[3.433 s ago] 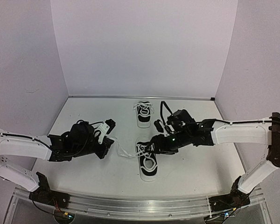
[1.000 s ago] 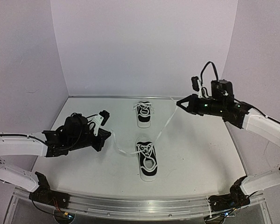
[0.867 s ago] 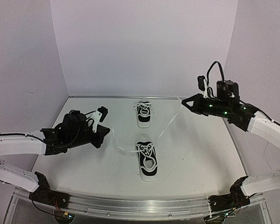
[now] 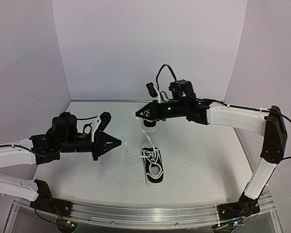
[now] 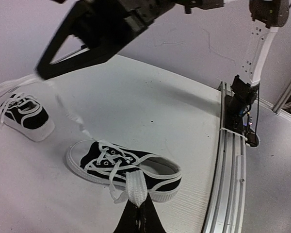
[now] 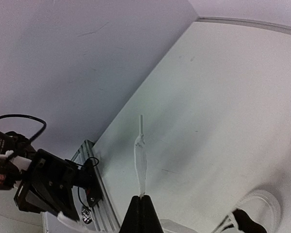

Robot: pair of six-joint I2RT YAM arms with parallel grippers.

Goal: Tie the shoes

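Observation:
The near shoe (image 4: 153, 168), a black sneaker with a white sole, lies toe away from me at the table's middle. Beyond it stands the far shoe (image 4: 149, 124), partly hidden behind my right gripper. My left gripper (image 4: 120, 142) is shut on one flat white lace end (image 5: 134, 187), just left of the near shoe (image 5: 123, 166). High over the far shoe (image 5: 25, 117), my right gripper (image 4: 137, 113) is shut on the other lace end (image 6: 141, 158). That lace (image 4: 148, 141) runs down to the near shoe's eyelets.
Pale walls (image 4: 150, 48) close the table in at the back and on both sides. A metal rail (image 4: 136, 214) with both arm bases runs along the near edge. The right arm (image 4: 233, 116) reaches across the table's right half.
My right arm has swung from the far right to above the far shoe, carrying its lace along. The left gripper has moved right, closer to the near shoe, slackening its lace.

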